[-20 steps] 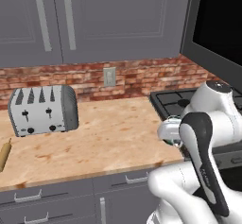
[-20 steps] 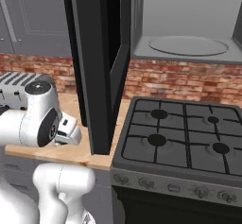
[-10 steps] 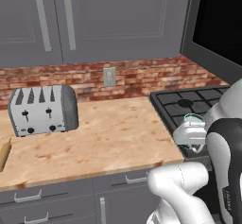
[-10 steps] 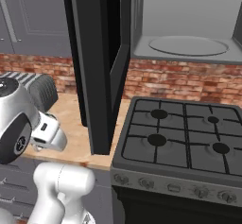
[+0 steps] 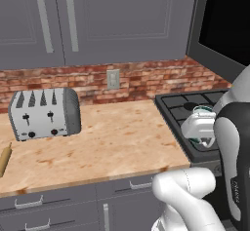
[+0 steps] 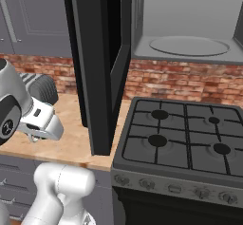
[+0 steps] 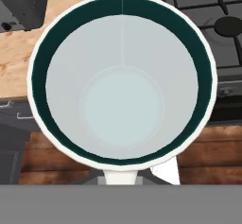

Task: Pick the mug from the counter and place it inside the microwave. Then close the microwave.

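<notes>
Mug [image 7: 122, 83] pinched in the jaws above counter [image 5: 112, 142] edge, stovetop [image 6: 180, 136] beside, microwave [image 6: 142, 24] door open, brick backsplash [image 5: 146, 79].

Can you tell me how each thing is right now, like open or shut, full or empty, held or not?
microwave: door open, nothing on its turntable
mug: empty, lifted off the counter, held by the gripper
gripper: shut on the mug
toaster: standing on the counter
counter: mug no longer on it

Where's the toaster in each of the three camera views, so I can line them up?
Left base view: the toaster stands middle left on the counter.
Right base view: toaster at the left edge, partly hidden.
Hand view: its corner at top left.
Shared landmark: the black stovetop.
</notes>
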